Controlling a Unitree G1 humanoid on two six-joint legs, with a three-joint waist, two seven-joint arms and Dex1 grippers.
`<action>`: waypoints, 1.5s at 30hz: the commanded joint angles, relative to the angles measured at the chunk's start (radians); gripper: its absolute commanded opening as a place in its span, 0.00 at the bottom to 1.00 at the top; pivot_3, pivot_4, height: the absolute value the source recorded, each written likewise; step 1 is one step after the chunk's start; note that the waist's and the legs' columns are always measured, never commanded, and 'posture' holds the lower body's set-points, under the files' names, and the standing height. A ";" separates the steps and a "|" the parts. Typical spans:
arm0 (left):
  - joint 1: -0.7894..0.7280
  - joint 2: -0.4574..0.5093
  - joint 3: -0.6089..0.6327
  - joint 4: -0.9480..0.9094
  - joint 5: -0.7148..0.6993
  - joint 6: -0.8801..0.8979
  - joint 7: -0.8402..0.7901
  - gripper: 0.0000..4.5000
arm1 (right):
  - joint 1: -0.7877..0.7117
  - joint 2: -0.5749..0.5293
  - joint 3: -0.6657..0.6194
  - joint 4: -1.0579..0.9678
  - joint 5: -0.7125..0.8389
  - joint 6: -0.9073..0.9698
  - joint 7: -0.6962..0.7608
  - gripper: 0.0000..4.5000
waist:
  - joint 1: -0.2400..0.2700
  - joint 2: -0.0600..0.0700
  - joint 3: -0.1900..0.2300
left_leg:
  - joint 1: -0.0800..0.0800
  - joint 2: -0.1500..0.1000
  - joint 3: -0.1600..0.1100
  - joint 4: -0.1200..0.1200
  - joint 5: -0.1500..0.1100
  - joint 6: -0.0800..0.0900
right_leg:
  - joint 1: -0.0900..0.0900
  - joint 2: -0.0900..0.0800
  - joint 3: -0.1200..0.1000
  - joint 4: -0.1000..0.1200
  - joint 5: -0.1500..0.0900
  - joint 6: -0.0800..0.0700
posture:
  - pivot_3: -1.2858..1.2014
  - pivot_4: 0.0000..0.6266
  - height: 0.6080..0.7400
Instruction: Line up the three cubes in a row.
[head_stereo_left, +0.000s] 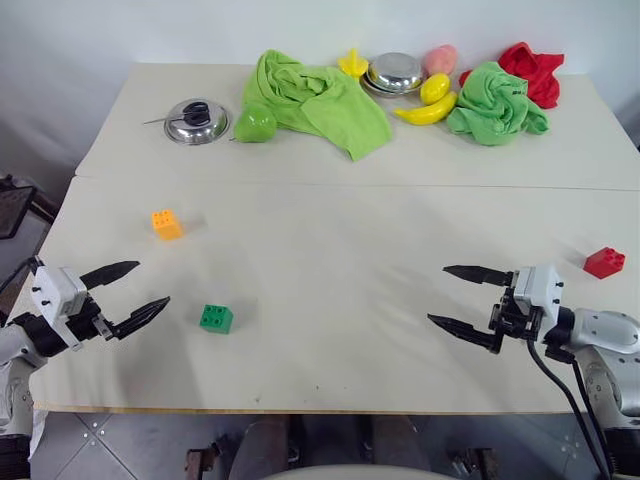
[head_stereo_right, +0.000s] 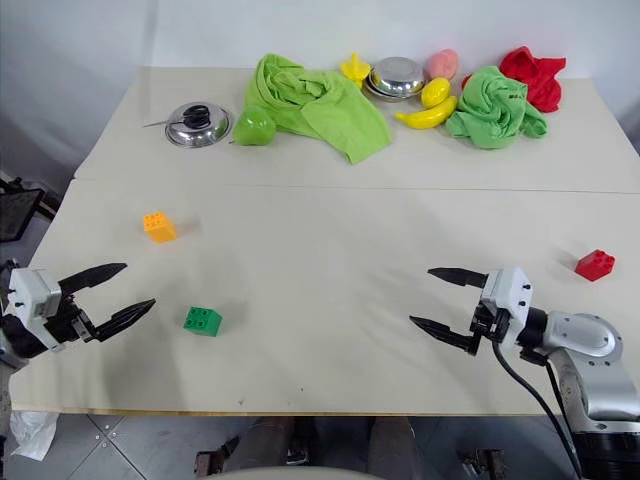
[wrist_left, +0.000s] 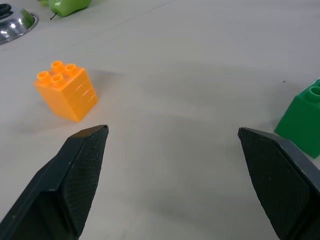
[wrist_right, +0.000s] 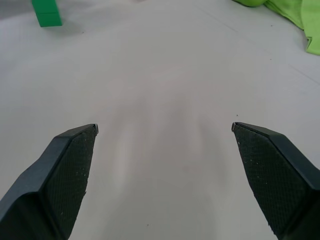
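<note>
On the table (head_stereo_left: 330, 300), three cubes scattered, both my grippers empty and spread wide.

Nearest my left gripper (head_stereo_left: 135, 290) sits the green cube (head_stereo_left: 215, 318), just beyond its fingertips toward the middle; the orange cube (head_stereo_left: 166, 223) lies farther back on that same side. The red cube (head_stereo_left: 604, 262) sits well apart, at the right edge, outboard of my right gripper (head_stereo_left: 460, 297), which points away from it. I'd judge right arm takes red first.

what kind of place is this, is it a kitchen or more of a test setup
More likely a robot test setup than a kitchen: a plain white table against a bare wall holds toy props, namely three cubes (orange cube, green cube, red cube), a plastic banana and cloths.
</note>
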 joint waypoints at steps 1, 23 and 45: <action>0.007 0.005 0.008 -0.034 -0.025 0.021 -0.009 0.97 | 0.005 0.004 -0.028 -0.019 0.003 -0.029 -0.012 1.00 | 0.000 0.000 0.000 | 0.000 0.000 0.000 0.000 0.000 0.000 | 0.000 0.000 0.000 0.000 0.000 0.000 | 0.52 0.24 1.00; -0.306 -0.110 -0.387 -0.488 -0.163 0.499 0.132 0.97 | 0.547 0.376 -0.702 -0.259 0.187 0.086 -0.634 1.00 | 0.044 0.001 0.000 | 0.001 0.000 0.000 -0.001 -0.001 -0.001 | 0.001 0.004 0.002 -0.001 -0.001 -0.001 | 0.52 0.24 1.00; -0.311 -0.142 -0.439 -0.505 -0.099 0.444 0.085 0.97 | -0.114 -0.192 -0.494 0.115 0.180 0.937 -1.110 1.00 | 0.026 0.003 -0.001 | 0.008 0.002 0.009 -0.001 -0.001 0.000 | 0.001 0.002 0.009 0.002 -0.001 -0.003 | 0.52 0.24 1.00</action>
